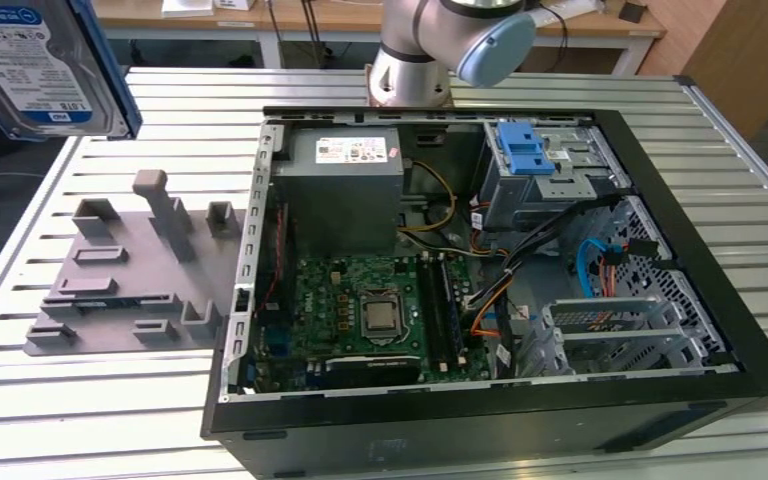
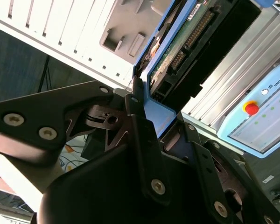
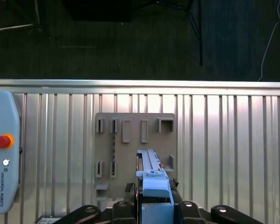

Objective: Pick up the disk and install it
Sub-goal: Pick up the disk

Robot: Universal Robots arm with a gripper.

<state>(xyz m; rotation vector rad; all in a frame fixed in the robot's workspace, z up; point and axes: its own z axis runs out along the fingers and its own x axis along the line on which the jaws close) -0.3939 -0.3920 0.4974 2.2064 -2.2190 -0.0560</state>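
- In the exterior view the disk [image 1: 44, 65] is up in the air, label side showing, with its blue bracket [image 1: 120, 85] along one edge. It touches neither the table [image 1: 357, 90] nor anything on it.
- It shows in front of the table's far corner on the exterior view's left.
- The grey stand [image 1: 131, 270] with its upright posts lies flat on the table near the edge on the exterior view's left, with a memory stick in it.
- Just beside the stand lies the open computer case [image 1: 651, 300], taking up the middle of the table and reaching towards the edge on the exterior view's right.
- Inside the case are a grey box with a white sticker [image 1: 344, 190], a green board [image 1: 357, 310] and a blue-fronted drive bay [image 1: 531, 160].
- The arm [image 1: 424, 50] rises at the table's far edge.
- In the second wrist view the gripper [image 2: 161, 109] is clamped on the disk [image 2: 186, 37]. Its black fingers [image 2: 142, 135] press the blue bracket [image 2: 158, 114] from both sides, and the disk's circuit-board side shows.
- A pale blue control pendant [image 2: 256, 121] with a red button [image 2: 250, 108] lies on the slatted table [image 2: 233, 70].
- In the first wrist view the disk [image 3: 149, 163] stands edge-on between the fingers [image 3: 128, 187], directly over the grey stand [image 3: 130, 130] and apart from it.
- The pendant [image 3: 2, 154] lies on the table [image 3: 233, 140], well apart from the stand.
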